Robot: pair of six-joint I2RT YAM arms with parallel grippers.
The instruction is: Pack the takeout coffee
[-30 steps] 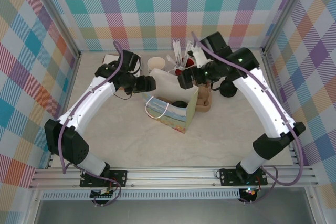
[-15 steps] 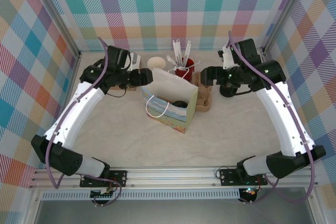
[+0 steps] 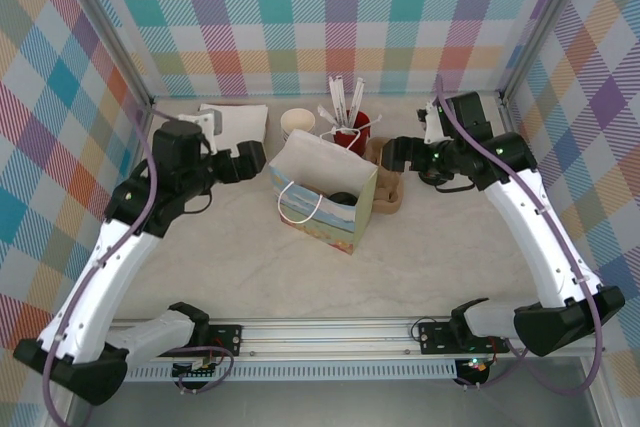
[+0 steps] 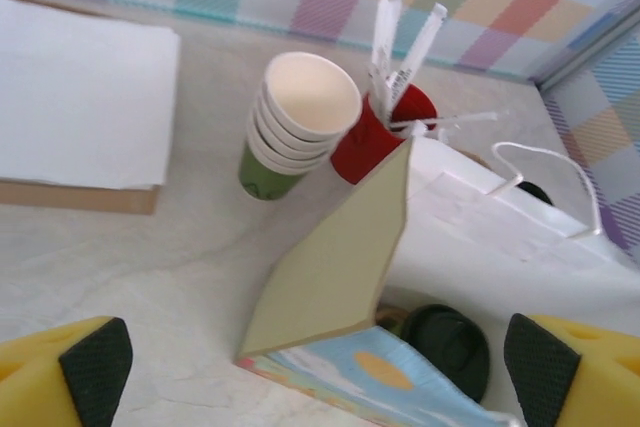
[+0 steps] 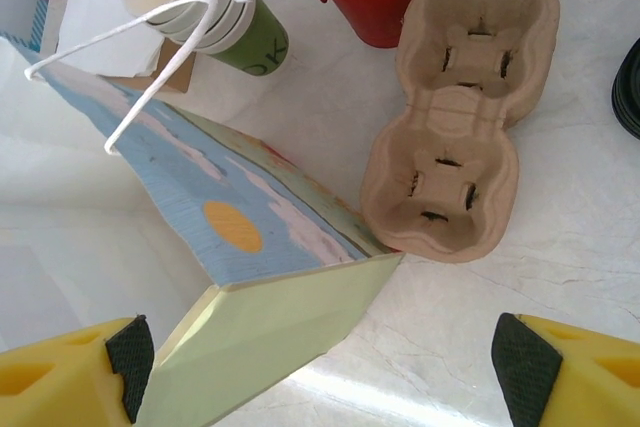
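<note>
The takeout coffee's round black lid (image 3: 343, 199) shows down inside the open paper bag (image 3: 320, 195), which stands mid-table. In the left wrist view the lid (image 4: 447, 347) sits low in the bag (image 4: 340, 267), with a sliver of green cup beside it. My left gripper (image 3: 250, 159) hangs left of the bag, open and empty, its pads (image 4: 95, 357) spread wide. On the bag's right, my right gripper (image 3: 395, 154) is open and empty too; the bag's pale green side (image 5: 270, 332) lies beyond its pads (image 5: 525, 362).
Behind the bag stand a stack of lidless cups (image 3: 297, 124) and a red holder (image 3: 350, 132) with white packets. A cardboard cup carrier (image 3: 388, 187) lies right of the bag, loose black lids (image 3: 435, 172) beyond it. White napkins (image 3: 235, 122) lie at back left.
Both grippers have pulled away from the bag's top edges, the left arm swinging back to the left and the right arm to the right. The bag stays standing open.
</note>
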